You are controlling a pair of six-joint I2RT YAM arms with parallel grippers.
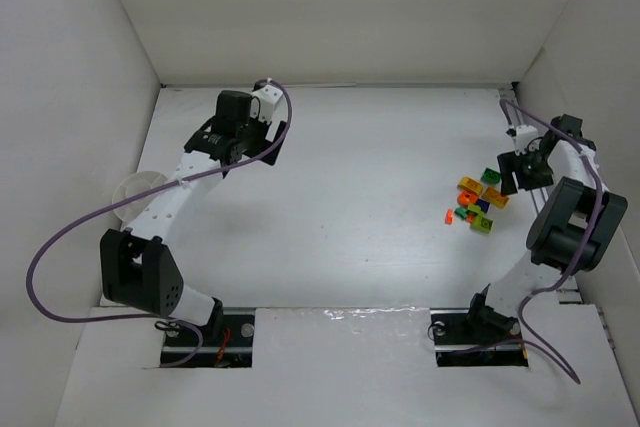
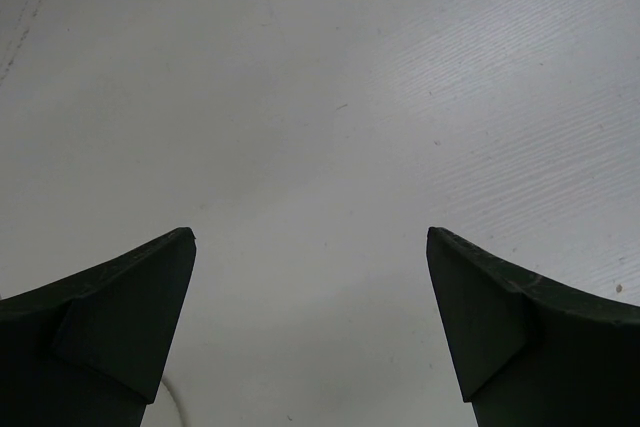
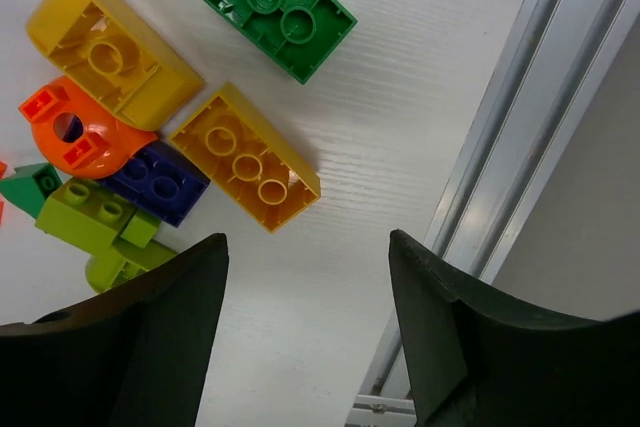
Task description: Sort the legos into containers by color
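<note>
Clutter is slight: purple cables [image 1: 60, 237] loop out from both arms, and a pale metal rail [image 3: 510, 127] runs along the foot of the right wall just beside the right gripper [image 3: 307, 247]. That gripper hangs near the right edge of the surface [image 1: 350, 207], its jaws parted to a middling gap with only bare white between them and nothing held. The legos [image 1: 478, 205] lie bunched close to the right edge, about midway between the near and far edges. In the right wrist view a green brick [image 3: 280, 10] lies apart from the others, while a yellow brick [image 3: 245, 157] lies studs-down, touching a blue brick [image 3: 160, 182]. An orange piece [image 3: 75, 132] rests between the blue one and a larger yellow curved brick [image 3: 112, 47], with lime-green bricks [image 3: 95, 212] partly hidden behind the gripper's finger. One small red-orange brick [image 1: 449, 216] lies a little clear of the bunch, toward the middle. Well apart, a round translucent container [image 1: 135, 192] stands at the left edge, partly covered by the left arm [image 1: 170, 197]. The left gripper [image 2: 310, 237] is spread wide over bare surface toward the far left, empty. White walls [image 1: 330, 7] enclose the surface on the left, far and right sides.
</note>
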